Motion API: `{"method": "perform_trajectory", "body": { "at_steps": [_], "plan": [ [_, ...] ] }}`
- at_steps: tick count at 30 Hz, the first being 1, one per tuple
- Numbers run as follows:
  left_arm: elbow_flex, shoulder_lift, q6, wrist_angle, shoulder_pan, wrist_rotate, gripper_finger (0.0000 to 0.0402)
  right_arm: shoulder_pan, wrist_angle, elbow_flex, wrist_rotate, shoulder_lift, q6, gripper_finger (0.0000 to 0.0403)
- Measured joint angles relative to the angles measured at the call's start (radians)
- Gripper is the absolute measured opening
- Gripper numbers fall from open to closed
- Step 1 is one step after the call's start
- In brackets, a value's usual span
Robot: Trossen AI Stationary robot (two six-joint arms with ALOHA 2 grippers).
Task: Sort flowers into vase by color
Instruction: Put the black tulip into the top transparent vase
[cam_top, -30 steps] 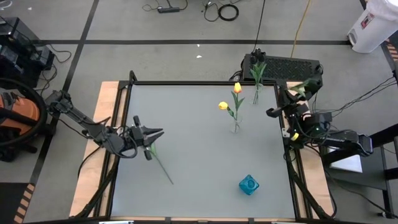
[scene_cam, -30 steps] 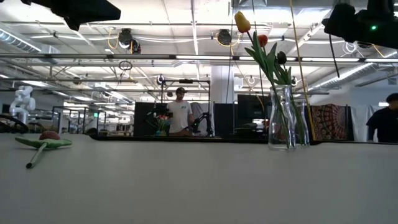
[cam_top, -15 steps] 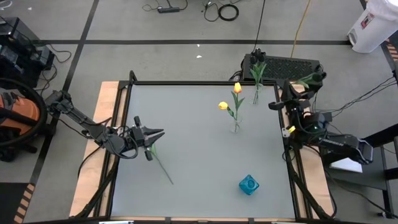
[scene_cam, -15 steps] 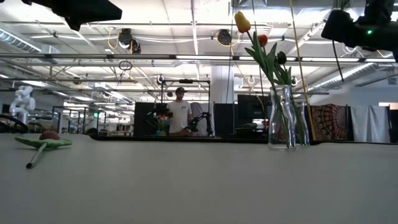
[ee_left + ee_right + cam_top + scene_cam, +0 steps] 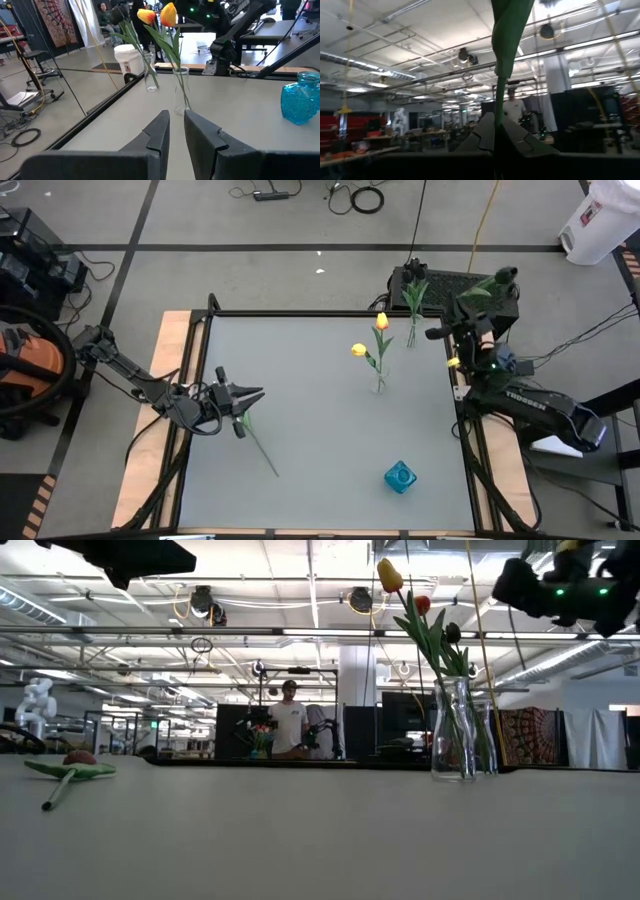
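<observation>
A red-headed tulip lies flat on the table, its head at the left in the low view. My left gripper hovers high above it, open by a narrow gap and empty. My right gripper is raised past the table's far right corner, shut on a green-stemmed flower whose head is dark. A clear vase holds two yellow tulips. A second clear vase holds a dark tulip. A blue vase stands near the near edge. My right gripper pinches the flower's stem between its two fingers. The fingers slant upward toward the far side and lie across the stem. The flower is lifted clear and upright, and a broad green leaf rises above the fingers.
A black box sits beyond the table's far right corner, close to my right gripper. The table's raised dark frame runs around its edges. A person in a white shirt stands far off in the room. Bare tabletop lies between arm and vases.
My right gripper has risen and moved toward the far edge and a little leftward, carrying the flower with it and staying shut. The flower on the table and the vases have stayed in place.
</observation>
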Motion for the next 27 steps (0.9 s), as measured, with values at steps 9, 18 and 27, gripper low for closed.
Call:
{"method": "perform_trajectory", "body": {
  "at_steps": [9,18,27],
  "plan": [
    [0.000,0.000,0.000,0.000,0.000,0.000,0.0066,-0.036,-0.004,0.133,-0.127,0.170,0.116,0.0000],
    [0.000,0.000,-0.002,0.000,0.000,0.000,0.0066,-0.035,0.001,0.152,-0.166,0.239,0.158,0.0000],
    [0.000,0.004,-0.002,-0.001,0.000,0.004,0.0066,-0.035,0.020,0.140,-0.197,0.250,0.137,0.0000]
  ]
}}
